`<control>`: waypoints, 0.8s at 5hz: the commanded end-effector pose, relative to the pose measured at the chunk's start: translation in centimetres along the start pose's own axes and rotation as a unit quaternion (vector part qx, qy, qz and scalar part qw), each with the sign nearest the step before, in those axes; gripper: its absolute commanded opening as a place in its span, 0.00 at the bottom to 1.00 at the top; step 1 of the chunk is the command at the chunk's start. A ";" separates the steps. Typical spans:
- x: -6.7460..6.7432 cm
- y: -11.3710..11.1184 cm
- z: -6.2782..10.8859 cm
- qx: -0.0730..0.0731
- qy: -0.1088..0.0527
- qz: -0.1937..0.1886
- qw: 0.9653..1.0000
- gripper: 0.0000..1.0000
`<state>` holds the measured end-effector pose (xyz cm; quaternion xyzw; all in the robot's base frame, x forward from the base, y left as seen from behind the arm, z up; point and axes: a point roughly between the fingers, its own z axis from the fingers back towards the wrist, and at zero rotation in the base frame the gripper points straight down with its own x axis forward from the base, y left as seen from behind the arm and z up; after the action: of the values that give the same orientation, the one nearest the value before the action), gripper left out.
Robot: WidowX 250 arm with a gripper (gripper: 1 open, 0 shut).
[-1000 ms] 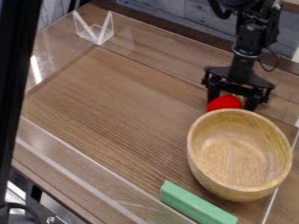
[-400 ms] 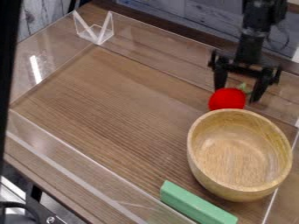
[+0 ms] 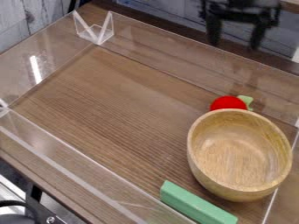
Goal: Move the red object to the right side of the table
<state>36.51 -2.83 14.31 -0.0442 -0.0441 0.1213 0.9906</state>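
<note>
**Red fruit sits free beside the bowl, gripper open above**

The red object (image 3: 230, 103), a small round toy fruit with a bit of green leaf on its right side, lies on the table (image 3: 117, 105) toward the right side, just at the far rim of the wooden bowl (image 3: 239, 155). Whether fruit and bowl actually touch cannot be told from this angle; they are at least very close. Nothing grips the fruit.

The gripper (image 3: 240, 33) hangs at the top of the view, well above and beyond the fruit, pointing down. Its two dark fingers (image 3: 216, 28) stand wide apart and hold nothing; open air shows between them.

The bowl stands upright and empty on the near right part of the table. A flat green block (image 3: 201, 206) lies at the near edge, just left of and nearer than the bowl, and partly off the wood grain toward the clear wall. Low clear walls (image 3: 52, 48) edge the table on the left and far sides.
</note>
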 end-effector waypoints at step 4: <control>-0.7 6.7 2.0 0.022 -0.013 0.008 1.000 1.00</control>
<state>33.98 3.48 13.09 -0.0224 -0.0152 0.1341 0.9906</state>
